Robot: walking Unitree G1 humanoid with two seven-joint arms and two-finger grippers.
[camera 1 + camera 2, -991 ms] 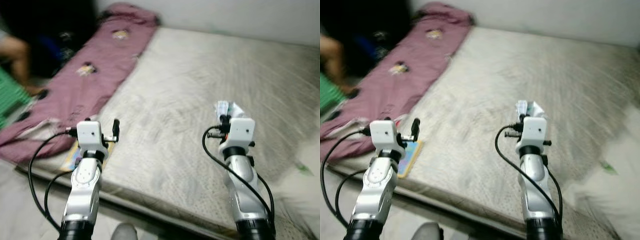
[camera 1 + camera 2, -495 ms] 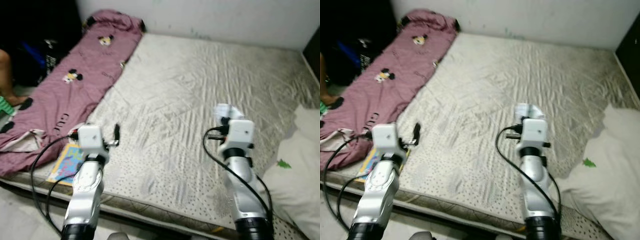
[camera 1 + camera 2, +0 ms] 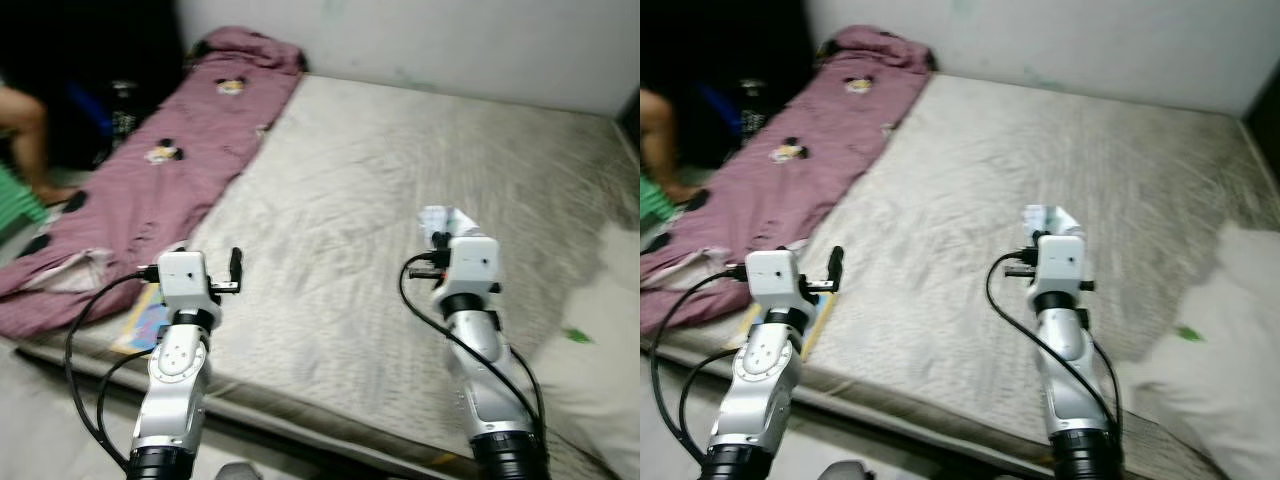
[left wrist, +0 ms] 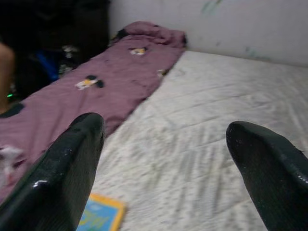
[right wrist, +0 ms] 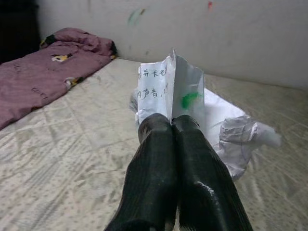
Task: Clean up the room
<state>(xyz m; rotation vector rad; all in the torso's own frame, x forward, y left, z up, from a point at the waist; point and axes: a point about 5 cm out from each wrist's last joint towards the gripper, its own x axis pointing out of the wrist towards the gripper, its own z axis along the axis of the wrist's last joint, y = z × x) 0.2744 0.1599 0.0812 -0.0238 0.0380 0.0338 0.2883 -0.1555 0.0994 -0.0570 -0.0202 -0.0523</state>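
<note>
We see a bed [image 3: 420, 170] with a pale quilted cover, and both of the robot's arms reach out over its near edge. The right gripper [image 5: 172, 126] hangs above the middle of the bed, its jaws pressed tight together on a crumpled piece of white paper [image 5: 192, 110]. The paper sticks up from between the fingertips [image 5: 154, 126]; it carries handwritten characters and a small green mark, and in the head views it shows as a pale wad just beyond the right wrist.

The left gripper [image 4: 166, 139] is held over the left part of the bed near its front edge, with its jaws spread wide and nothing between them. Just below and to the left of that arm a colourful book [image 3: 142, 318] lies flat at the bed's edge, touching the purple blanket [image 3: 160, 170]. The blanket, printed with small cartoon figures, runs the whole left side of the bed up to the wall [image 3: 450, 40].

At the right, a white pillow [image 3: 1210, 370] with a small green mark lies on the bed's near corner. At the far left, part of a person's leg [image 3: 30, 130] shows beside the bed, against dark things we cannot make out.
</note>
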